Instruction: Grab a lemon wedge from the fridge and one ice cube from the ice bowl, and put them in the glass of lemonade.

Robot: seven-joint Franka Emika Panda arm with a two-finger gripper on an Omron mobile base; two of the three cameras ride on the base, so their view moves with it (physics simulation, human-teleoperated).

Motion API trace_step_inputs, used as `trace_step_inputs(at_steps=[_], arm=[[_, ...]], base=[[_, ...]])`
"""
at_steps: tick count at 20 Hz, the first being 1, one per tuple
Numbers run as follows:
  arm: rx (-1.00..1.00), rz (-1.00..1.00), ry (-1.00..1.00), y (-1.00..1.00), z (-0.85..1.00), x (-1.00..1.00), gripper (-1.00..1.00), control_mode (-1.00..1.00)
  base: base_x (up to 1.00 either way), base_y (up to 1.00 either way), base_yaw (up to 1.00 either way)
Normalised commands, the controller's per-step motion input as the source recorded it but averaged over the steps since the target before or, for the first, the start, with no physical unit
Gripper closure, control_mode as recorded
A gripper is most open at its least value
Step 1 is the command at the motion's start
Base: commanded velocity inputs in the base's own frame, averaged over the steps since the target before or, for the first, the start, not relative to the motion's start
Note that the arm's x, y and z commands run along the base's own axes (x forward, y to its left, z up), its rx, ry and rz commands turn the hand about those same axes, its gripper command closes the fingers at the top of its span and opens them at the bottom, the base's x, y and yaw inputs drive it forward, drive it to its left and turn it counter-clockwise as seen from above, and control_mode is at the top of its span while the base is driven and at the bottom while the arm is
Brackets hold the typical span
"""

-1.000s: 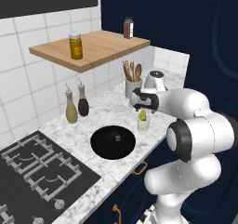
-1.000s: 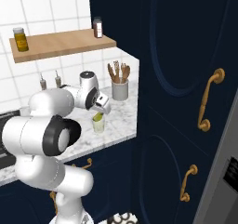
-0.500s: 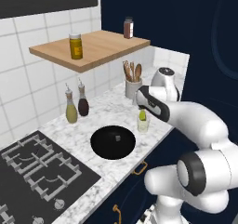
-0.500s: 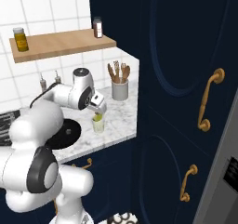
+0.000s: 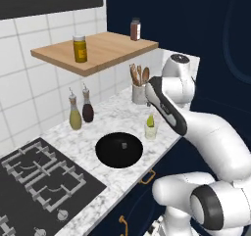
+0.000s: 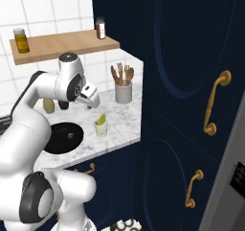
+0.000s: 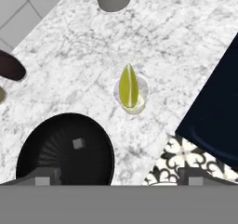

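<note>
Overhead, the hand view showed the lemon wedge point(image 7: 128, 87) standing in the glass of lemonade point(image 7: 131, 95), and a small cube point(image 7: 78, 143) lying in the ice bowl point(image 7: 65, 148) just beside it. From the right base view, the gripper point(image 6: 91, 98) hung above the glass, jaws apart, empty.

The glass of lemonade point(image 7: 131, 95) stands upright on the white marble counter, a small clear tumbler with pale yellowish liquid. The lemon wedge point(image 7: 128, 87) sits in it, yellow-green, pointed end up and poking above the rim. Just beside the glass, apart from it, lies the ice bowl point(image 7: 65, 148), wide, shallow and black, with one small ice cube point(image 7: 78, 143) resting near its middle.
</note>
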Motion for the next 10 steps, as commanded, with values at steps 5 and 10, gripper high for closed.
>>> trace_step_inputs(at_steps=[5, 10], arm=[[0.07, -0.14, 0.0, -0.78, 0.13, -0.81, -1.0, -1.0], [0.06, -0.1, 0.0, -0.69, 0.15, -0.73, -1.0, -1.0]], base=[[0.0, 0.0, 0.0], [0.0, 0.0, 0.0]])
